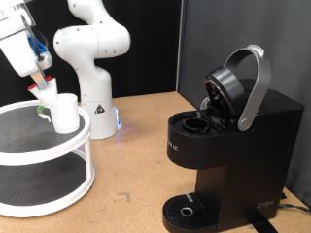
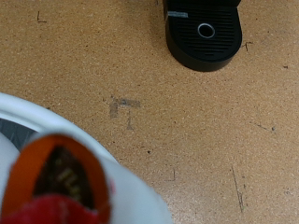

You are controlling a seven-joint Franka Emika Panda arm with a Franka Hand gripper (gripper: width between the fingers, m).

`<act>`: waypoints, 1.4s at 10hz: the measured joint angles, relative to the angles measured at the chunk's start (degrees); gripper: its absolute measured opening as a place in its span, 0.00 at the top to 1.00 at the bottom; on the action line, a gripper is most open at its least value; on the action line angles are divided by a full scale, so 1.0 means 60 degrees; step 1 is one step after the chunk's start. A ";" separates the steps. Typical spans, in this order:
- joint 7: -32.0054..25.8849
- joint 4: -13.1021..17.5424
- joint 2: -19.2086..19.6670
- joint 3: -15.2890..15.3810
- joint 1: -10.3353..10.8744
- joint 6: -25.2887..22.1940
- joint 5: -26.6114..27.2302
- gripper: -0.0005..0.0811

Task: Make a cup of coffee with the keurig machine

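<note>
Meanwhile the cup (image 1: pixel 64 112) stood on the top tier of a white two-tier stand (image 1: pixel 39 155) at the exterior view's left, and what it held could not be made out. The gripper (image 1: pixel 44 90) hung just above it, jaws closed on a small red-and-white pod (image 2: pixel 58 182). Across bare tabletop (image 1: pixel 136 175), the keurig machine (image 1: pixel 228 146) stood at the right, lid raised.

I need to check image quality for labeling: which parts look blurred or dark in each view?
Exterior view: the tool above the cup looks soft; the black coffee maker loses detail against the dark wall. Wrist view: the near white and orange shape is strongly out of focus; the tabletop marks stay sharp.
</note>
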 joint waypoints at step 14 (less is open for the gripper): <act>0.0829 0.1749 0.1021 0.0166 0.2149 -0.1568 0.3696 0.88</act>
